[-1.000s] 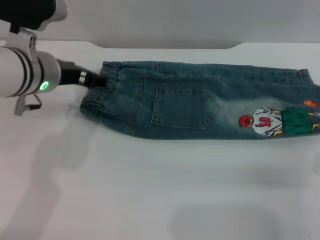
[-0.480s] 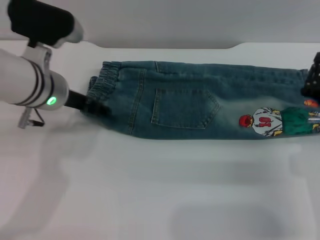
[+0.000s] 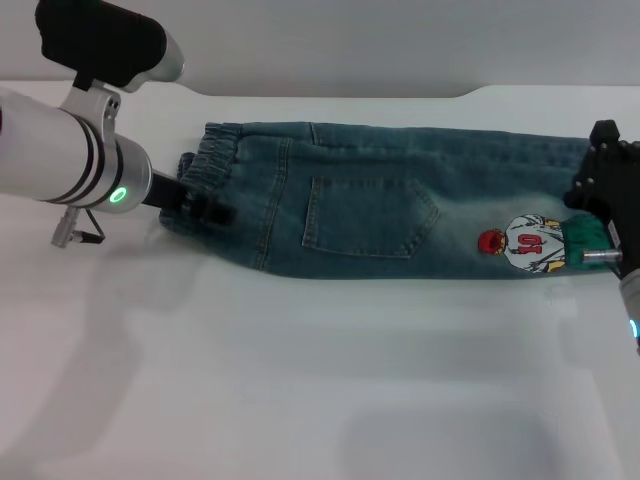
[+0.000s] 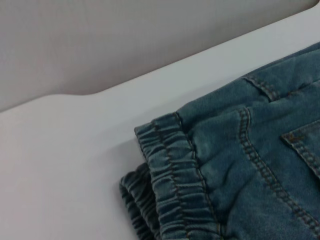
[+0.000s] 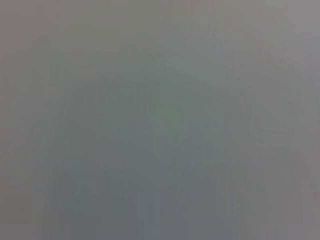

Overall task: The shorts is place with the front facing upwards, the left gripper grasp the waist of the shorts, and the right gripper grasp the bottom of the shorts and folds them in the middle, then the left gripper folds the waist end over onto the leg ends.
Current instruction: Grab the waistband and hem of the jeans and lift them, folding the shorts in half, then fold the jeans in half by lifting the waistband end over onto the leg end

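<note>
The shorts [image 3: 400, 210] lie flat across the white table, folded lengthwise, with a patch pocket [image 3: 368, 215] facing up. Their elastic waist [image 3: 205, 165] is at the left and shows close up in the left wrist view as gathered denim [image 4: 170, 190]. The leg ends [image 3: 590, 150] with the cartoon print [image 3: 530, 243] are at the right. My left gripper [image 3: 200, 210] rests against the waist's near corner. My right gripper [image 3: 603, 185] hangs over the leg ends and hides part of the hem. The right wrist view shows only plain grey.
The white table [image 3: 300, 380] stretches wide in front of the shorts. Its far edge, with a stepped cut-out [image 3: 470, 93], runs just behind the shorts against a grey wall.
My left gripper slid from the waist's middle to its near corner. The right gripper came in from the right edge and now sits over the leg ends.
</note>
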Available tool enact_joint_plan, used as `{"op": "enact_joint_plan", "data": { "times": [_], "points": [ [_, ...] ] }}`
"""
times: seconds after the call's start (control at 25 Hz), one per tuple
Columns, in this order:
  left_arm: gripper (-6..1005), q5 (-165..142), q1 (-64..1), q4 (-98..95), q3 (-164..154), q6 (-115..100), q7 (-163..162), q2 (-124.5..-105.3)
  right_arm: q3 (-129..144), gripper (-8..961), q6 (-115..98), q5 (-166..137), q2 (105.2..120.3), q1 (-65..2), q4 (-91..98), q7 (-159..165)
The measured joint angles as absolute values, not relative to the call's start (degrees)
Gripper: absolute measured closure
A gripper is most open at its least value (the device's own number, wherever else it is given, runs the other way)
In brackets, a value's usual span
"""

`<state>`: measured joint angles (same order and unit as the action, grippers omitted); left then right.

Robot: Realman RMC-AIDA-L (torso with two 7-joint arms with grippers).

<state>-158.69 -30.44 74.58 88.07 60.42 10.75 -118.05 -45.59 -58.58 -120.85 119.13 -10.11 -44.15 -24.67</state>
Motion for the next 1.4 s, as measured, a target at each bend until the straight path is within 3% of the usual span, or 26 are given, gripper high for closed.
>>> {"op": "enact_joint_plan", "data": {
  "times": [1.4],
  "points": [
    [158, -154.18, -33.96, 63.33, 89.57, 55.69, 15.41, -118.01, -43.86, 955, -57.38, -121.18, 118.91, -9.14, -47.10, -24.53]
  ]
}}
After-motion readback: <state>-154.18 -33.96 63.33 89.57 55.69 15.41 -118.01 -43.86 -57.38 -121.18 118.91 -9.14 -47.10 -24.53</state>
